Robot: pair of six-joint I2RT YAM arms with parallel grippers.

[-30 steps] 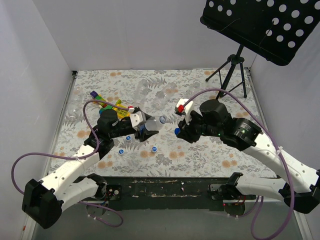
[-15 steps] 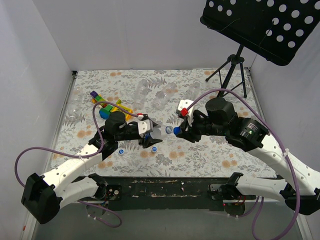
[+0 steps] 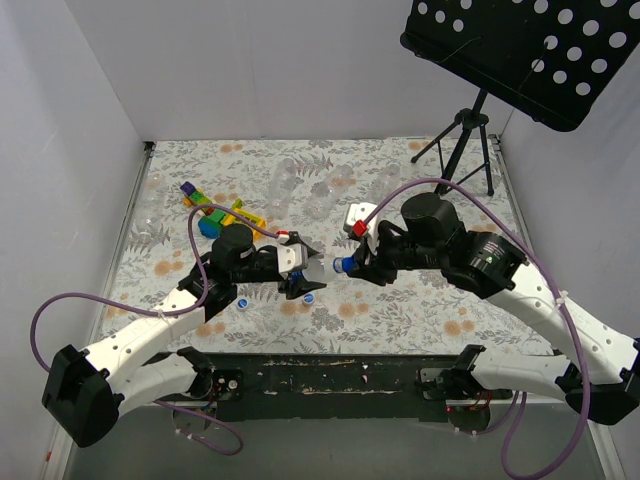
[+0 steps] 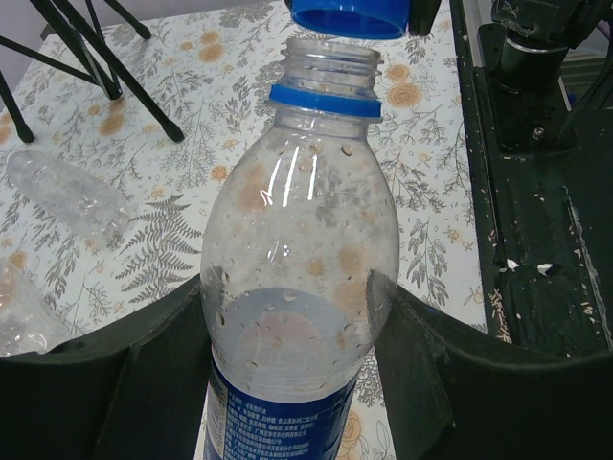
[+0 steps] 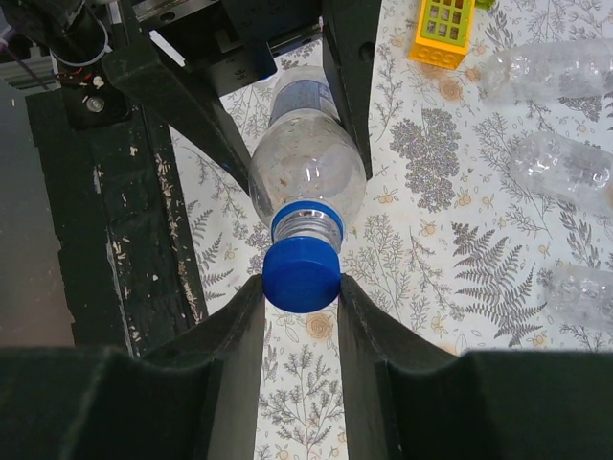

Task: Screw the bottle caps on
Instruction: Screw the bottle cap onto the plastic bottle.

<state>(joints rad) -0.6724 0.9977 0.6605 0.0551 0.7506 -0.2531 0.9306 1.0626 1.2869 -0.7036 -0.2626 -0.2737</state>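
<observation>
Right gripper (image 5: pixel 302 287) is closed on a blue cap (image 5: pixel 302 273) held at the open neck of the bottle (image 4: pixel 297 240) clamped by the left gripper (image 4: pixel 287 379), so the cap should be squared to the threads and seated before being turned.

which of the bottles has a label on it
The bottle gripped in the left tool: it carries a blue label. The other bottles lying on the table look bare.

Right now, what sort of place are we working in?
Probably a robot test booth: plain white walls around a floral-covered table, a music stand, and scattered empty bottles.
</observation>
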